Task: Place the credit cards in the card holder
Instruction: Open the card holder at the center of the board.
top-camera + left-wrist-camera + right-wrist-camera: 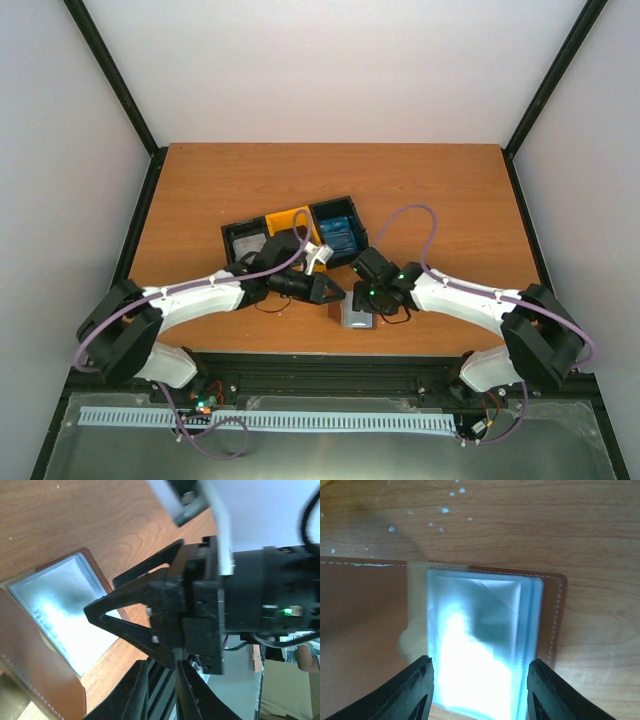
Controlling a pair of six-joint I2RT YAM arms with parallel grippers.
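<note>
The card holder point(355, 320) lies open on the table near its front edge: brown leather point(365, 615) with pale blue-grey pockets point(480, 625). My right gripper point(481, 667) hangs over it, open, one finger on each side of the pocket stack. In the left wrist view the right gripper point(100, 595) points at the card holder point(55, 605). My left gripper point(161, 662) sits just left of the right one, its fingers a narrow gap apart with nothing between them. Credit cards lie in the tray: a blue one point(337, 235) and a whitish-grey one point(245, 246).
The black-and-yellow three-compartment tray point(290, 218) stands behind both grippers at mid-table. The table's front edge with black rails point(160, 690) runs close under the left gripper. Both arms' purple cables arch above the wrists.
</note>
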